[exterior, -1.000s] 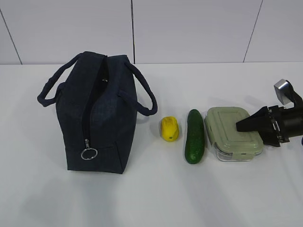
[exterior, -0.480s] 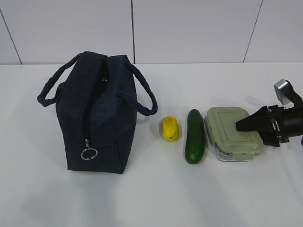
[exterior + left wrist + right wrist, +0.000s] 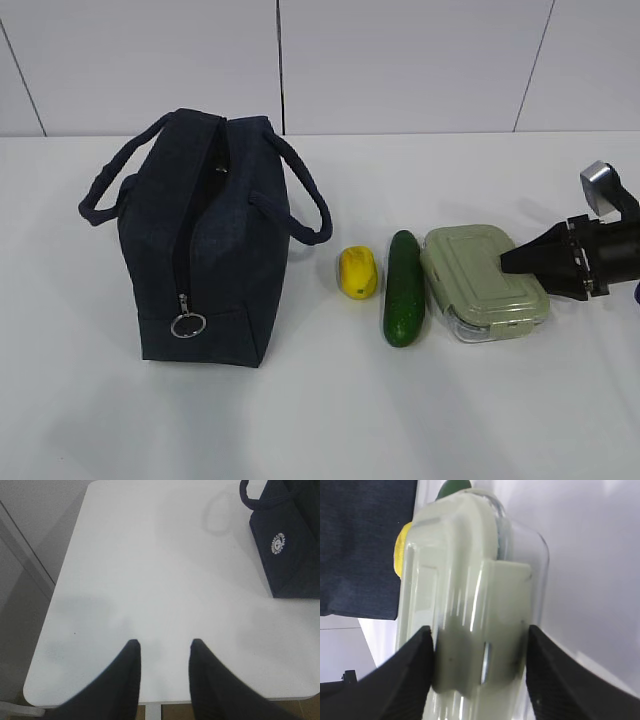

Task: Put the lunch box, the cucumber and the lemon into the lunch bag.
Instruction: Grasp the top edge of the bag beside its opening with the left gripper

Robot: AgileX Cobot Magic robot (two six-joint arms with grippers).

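Note:
The navy lunch bag (image 3: 200, 240) stands upright at the left, its ring pull low on the near end. The yellow lemon (image 3: 358, 272), the dark green cucumber (image 3: 404, 288) and the sage-lidded glass lunch box (image 3: 480, 280) lie in a row to its right. The box touches the cucumber, which is slightly tilted. My right gripper (image 3: 503, 268) is at the box's right end. In the right wrist view the gripper (image 3: 479, 628) has one finger on the lid and one on the glass of the lunch box (image 3: 465, 570). My left gripper (image 3: 165, 647) is open and empty over bare table.
The white table (image 3: 320, 420) runs back to a panelled wall. In the left wrist view the bag (image 3: 290, 545) with its white logo is at the upper right, and the table's left and near edges are close. In the right wrist view the lemon (image 3: 401, 547) and bag (image 3: 365, 545) lie beyond the box.
The lunch box has slid a little to the left against the cucumber, which has shifted and tilted. The right gripper has barely moved. Bag and lemon are unchanged.

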